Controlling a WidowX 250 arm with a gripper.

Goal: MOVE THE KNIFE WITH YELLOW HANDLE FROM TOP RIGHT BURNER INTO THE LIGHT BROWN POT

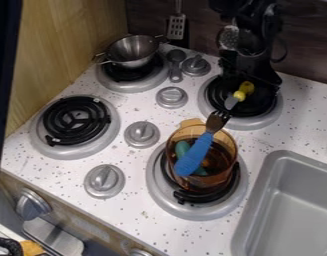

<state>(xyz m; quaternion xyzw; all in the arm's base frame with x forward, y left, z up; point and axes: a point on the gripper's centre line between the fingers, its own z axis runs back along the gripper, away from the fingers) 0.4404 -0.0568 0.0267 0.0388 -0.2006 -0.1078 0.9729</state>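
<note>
The black gripper (251,72) hangs at the upper right, over the back right burner (266,114). Just below it is the knife (240,94), its yellow handle pointing up and right and its grey blade down and left. Whether the gripper touches the knife I cannot tell against the dark burner. The light brown see-through pot (221,178) stands on the front right burner. In it are a fork (194,154) with a blue handle, leaning across the rim with its tines up, and a teal item (182,149).
A metal strainer bowl (132,51) sits on the back left burner, beside a small grey spoon (176,65). Several stove knobs (141,134) stand between the burners. The grey sink (292,200) is at the lower right. A slotted spatula (177,26) hangs at the back wall.
</note>
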